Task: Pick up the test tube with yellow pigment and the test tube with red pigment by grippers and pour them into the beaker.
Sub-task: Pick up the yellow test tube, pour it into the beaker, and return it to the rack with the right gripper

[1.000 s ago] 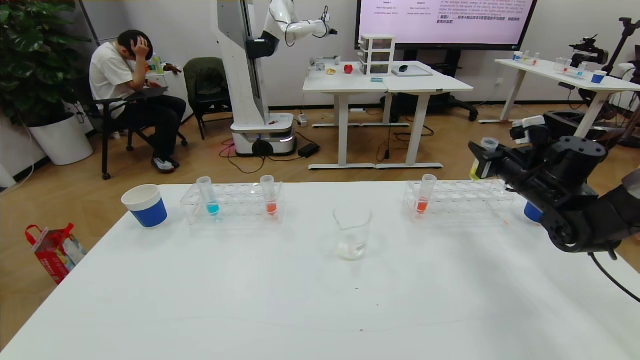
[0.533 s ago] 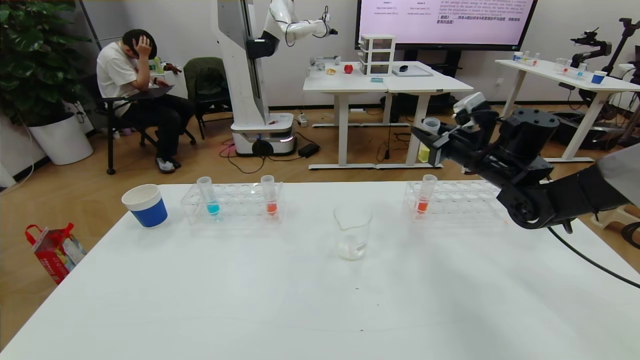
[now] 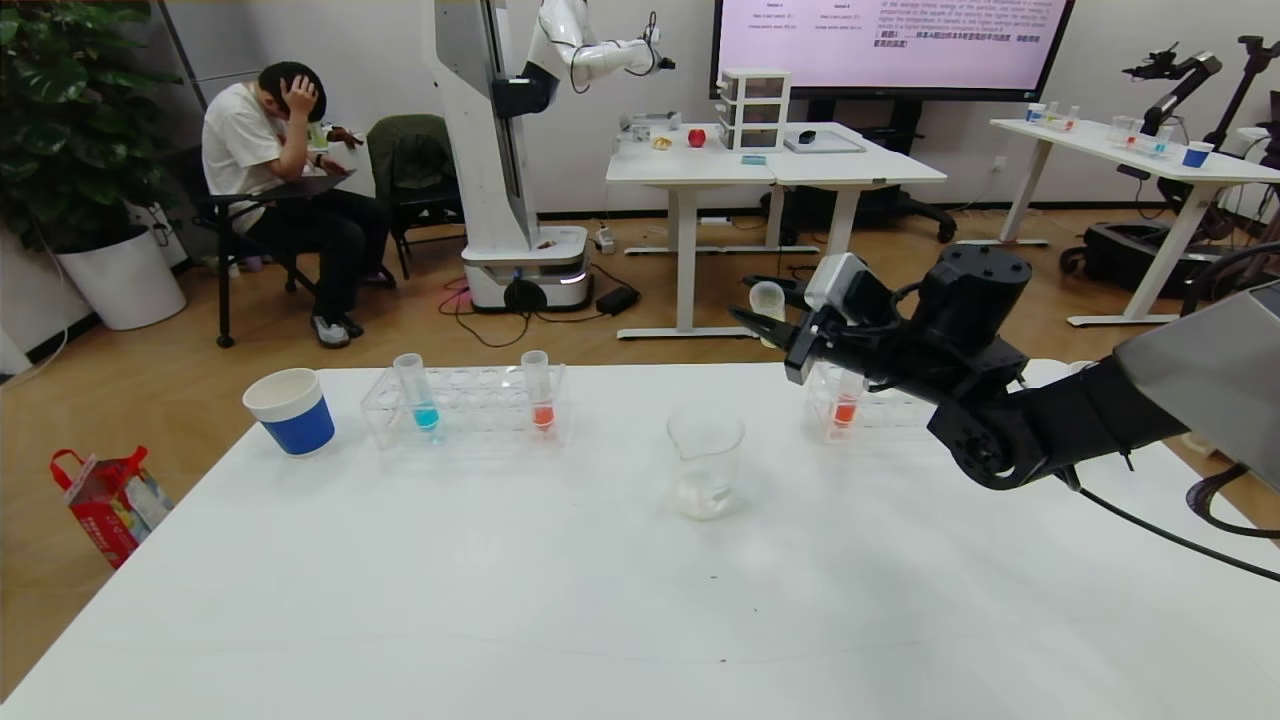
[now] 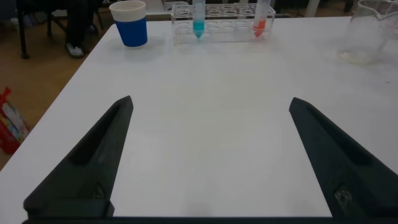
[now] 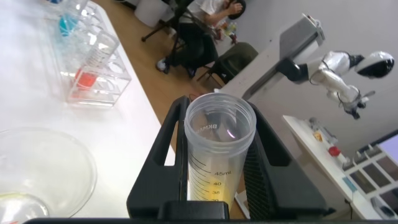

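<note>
The test tube with yellow pigment [image 3: 768, 298] [image 5: 217, 155] is clamped in my right gripper [image 3: 772, 318] [image 5: 219, 107], which is shut on it. It is held in the air, tipped with its mouth leftward, above and just right of the beaker [image 3: 705, 465] [image 5: 43, 168]. One test tube with red pigment [image 3: 845, 405] stands in the right rack [image 3: 822, 400] behind my right wrist. A look-alike red tube [image 3: 540, 395] [image 4: 260, 18] stands in the left rack [image 3: 465, 405]. My left gripper [image 4: 210, 101] hovers open over bare table near the front left, holding nothing.
A blue-liquid tube [image 3: 420, 398] [image 4: 198, 18] shares the left rack. A blue-and-white paper cup [image 3: 290, 410] [image 4: 130, 23] stands at the far left. My right arm hides much of the right rack. Beyond the table are another robot, desks and a seated person.
My right arm has swung left from the table's right edge, carrying the yellow tube past the right rack to just right of the beaker and tipping it over. The left gripper has not moved.
</note>
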